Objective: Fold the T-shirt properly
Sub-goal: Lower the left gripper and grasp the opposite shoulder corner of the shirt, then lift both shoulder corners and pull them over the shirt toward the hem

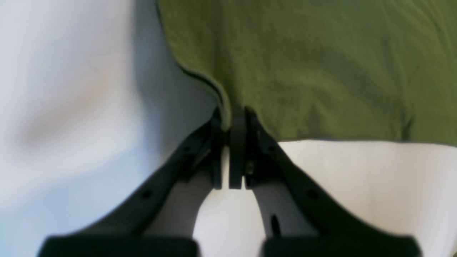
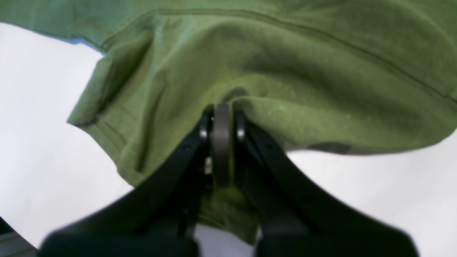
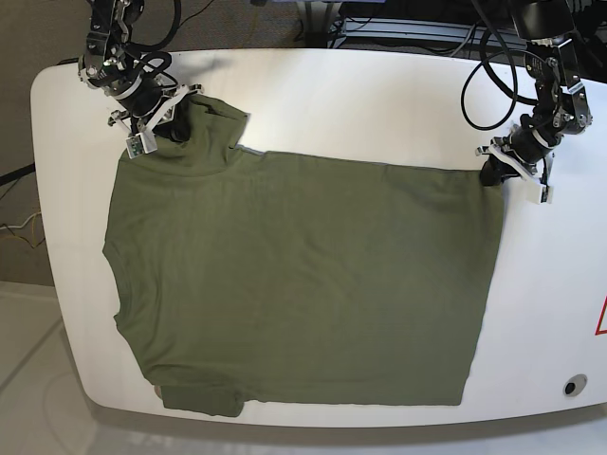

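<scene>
The olive-green T-shirt (image 3: 303, 284) lies spread flat on the white table (image 3: 379, 95), collar end to the base view's left, hem to the right. My left gripper (image 3: 490, 173) is shut on the shirt's far hem corner; in the left wrist view the jaws (image 1: 232, 121) pinch the cloth edge (image 1: 321, 71). My right gripper (image 3: 175, 128) is shut on bunched cloth at the far sleeve and shoulder; in the right wrist view the jaws (image 2: 221, 114) bite into the folds of the T-shirt (image 2: 285, 71).
The table's near edge (image 3: 379, 422) runs just below the shirt's near side. A small round fitting (image 3: 570, 386) sits at the table's near right corner. Cables (image 3: 484, 66) hang behind the left arm. Bare table shows along the far side and right.
</scene>
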